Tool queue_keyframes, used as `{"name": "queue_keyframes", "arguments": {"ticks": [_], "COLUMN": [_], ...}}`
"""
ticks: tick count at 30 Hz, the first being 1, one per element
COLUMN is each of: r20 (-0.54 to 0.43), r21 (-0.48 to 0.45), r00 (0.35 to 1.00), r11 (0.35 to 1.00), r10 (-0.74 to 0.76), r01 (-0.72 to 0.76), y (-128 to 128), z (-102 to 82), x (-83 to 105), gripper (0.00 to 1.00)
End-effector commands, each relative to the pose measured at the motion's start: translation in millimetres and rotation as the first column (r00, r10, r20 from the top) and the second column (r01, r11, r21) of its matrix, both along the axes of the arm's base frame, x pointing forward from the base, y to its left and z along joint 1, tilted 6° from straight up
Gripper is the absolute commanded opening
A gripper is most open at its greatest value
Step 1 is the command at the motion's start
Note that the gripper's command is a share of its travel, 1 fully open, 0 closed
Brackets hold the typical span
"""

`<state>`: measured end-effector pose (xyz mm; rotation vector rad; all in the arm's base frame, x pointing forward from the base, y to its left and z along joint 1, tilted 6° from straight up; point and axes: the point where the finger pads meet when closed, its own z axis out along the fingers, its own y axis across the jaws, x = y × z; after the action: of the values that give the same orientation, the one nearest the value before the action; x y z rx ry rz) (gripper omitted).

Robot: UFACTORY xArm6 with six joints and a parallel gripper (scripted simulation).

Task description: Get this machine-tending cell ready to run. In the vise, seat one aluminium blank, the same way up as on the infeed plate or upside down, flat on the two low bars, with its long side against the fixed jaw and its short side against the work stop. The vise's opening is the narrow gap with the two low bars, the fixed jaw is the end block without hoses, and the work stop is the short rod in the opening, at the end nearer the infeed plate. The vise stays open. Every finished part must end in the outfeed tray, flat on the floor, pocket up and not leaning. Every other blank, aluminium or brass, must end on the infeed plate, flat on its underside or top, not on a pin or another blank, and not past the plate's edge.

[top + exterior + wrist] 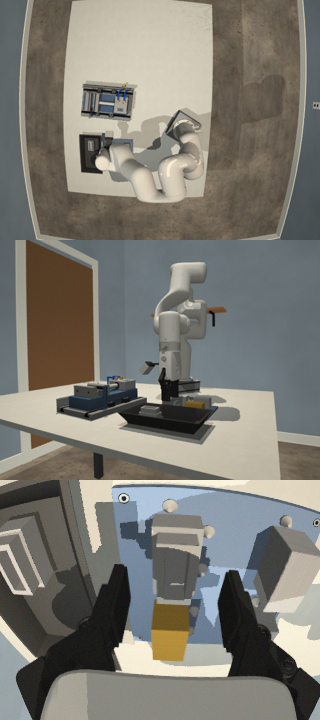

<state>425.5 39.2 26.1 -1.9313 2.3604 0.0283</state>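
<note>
The white six-joint arm point(169, 325) is reaching down over the pale rectangular counter point(232, 436), and its black two-fingered claw point(175, 607) is hanging open above the flat blue infeed plate point(234, 507), with nothing between its fingers.

In the wrist view, a grey rectangular aluminium blank point(176, 550) is lying on the plate directly between the spread fingers, and a small yellow-gold brass blank point(170, 634) is sitting just beside its near end. A second grey aluminium blank point(283, 567) is lying well to the right on the same plate, close to one of the small round locating pins point(287, 520).

The black shallow outfeed tray point(196, 424) is standing beside the plate, nearer the exterior camera, and a grey finished part with a rectangular pocket point(149, 410) is resting on its floor, pocket up.

Further along the counter, the blue-and-grey machine vise point(103, 397) is sitting on its dark slotted base, with blue hoses point(120, 94) running to one end block. Its narrow opening point(90, 101) is showing no blank in the top view. The arm's square base plate point(178, 114) is standing at the counter's far side.
</note>
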Motion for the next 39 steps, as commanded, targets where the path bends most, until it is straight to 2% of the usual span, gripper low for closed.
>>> {"name": "queue_keyframes", "arguments": {"ticks": [1,39], "r20": [0.004,0.004], "r21": [0.000,0.000], "r00": [1.000,1.000], "r11": [1.000,1.000], "r10": [0.000,0.000], "r01": [0.000,0.000], "y": [0.0,0.8], "z": [1.2,-9.7], "x": [1.4,2.1], "gripper": [0.69,0.69]}}
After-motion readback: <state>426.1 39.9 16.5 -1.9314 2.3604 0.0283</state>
